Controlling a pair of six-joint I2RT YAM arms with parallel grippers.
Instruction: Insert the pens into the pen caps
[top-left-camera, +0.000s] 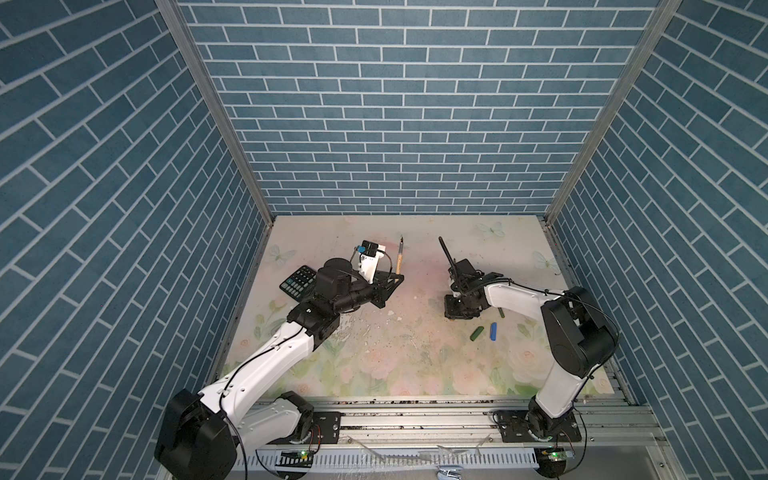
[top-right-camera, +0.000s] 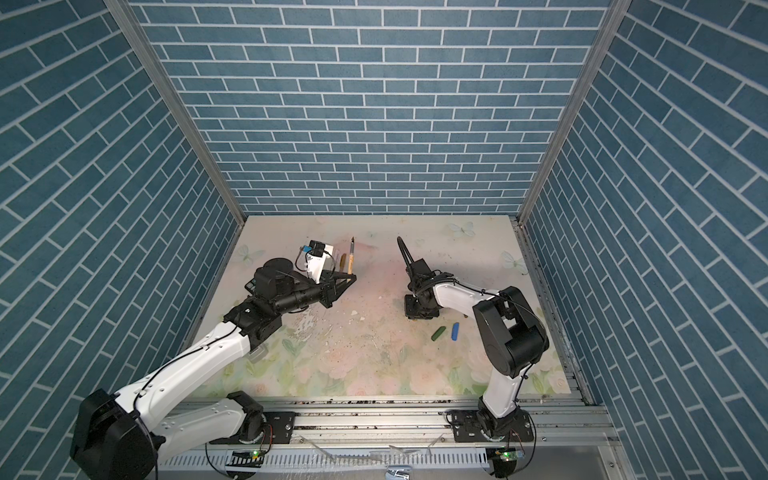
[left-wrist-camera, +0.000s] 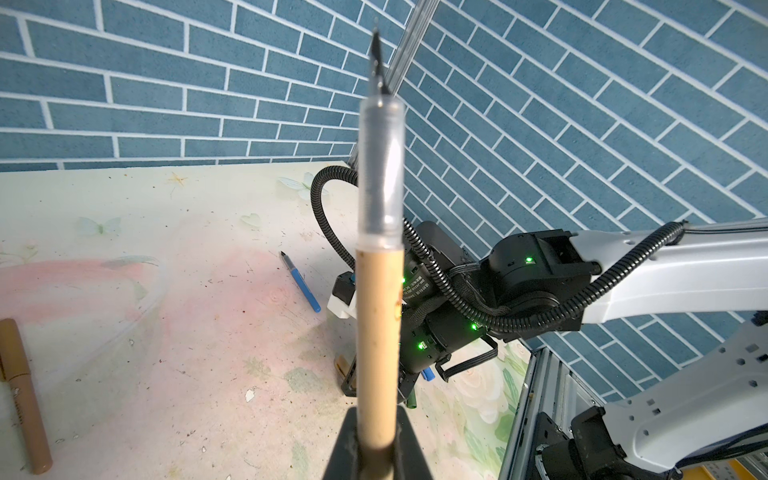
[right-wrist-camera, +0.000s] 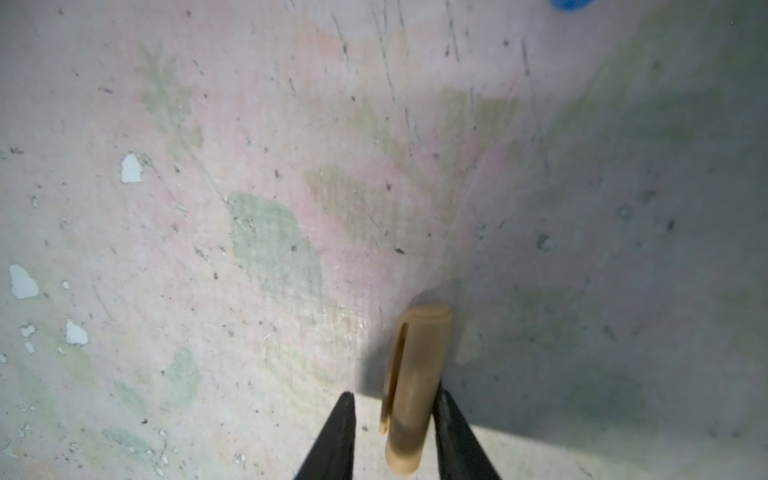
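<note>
Over by the counter's (top-left-camera: 374, 365) left edge sits the black calculator (top-left-camera: 297, 280), no part in this. Next along, the left hand (left-wrist-camera: 376, 451) is clamped tight on a gold-brown pen (left-wrist-camera: 380, 299), raised off the counter with its dark tip bare and pointing toward the far edge. Near that hand lies a second gold-brown pen (left-wrist-camera: 23, 395), and that one looks capped to me, so call it one done. Past the middle, a blue pen (left-wrist-camera: 301, 282) lies uncapped on the counter. Now the right hand (right-wrist-camera: 395, 394), down low, right of centre: its jaws straddle the gold-brown cap (right-wrist-camera: 415, 374), one finger against it, the other standing clear, so parted, not gripping. The cap seems to lie flat on the counter. Toward the right edge, a dark green cap (top-left-camera: 477, 333) and a blue cap (top-left-camera: 493, 331) lie side by side, both empty. The pink pair I cannot find. At best one of five is finished, by my reckoning; this gold pairing wants the cap gripped, lifted and lined up with that tip.
</note>
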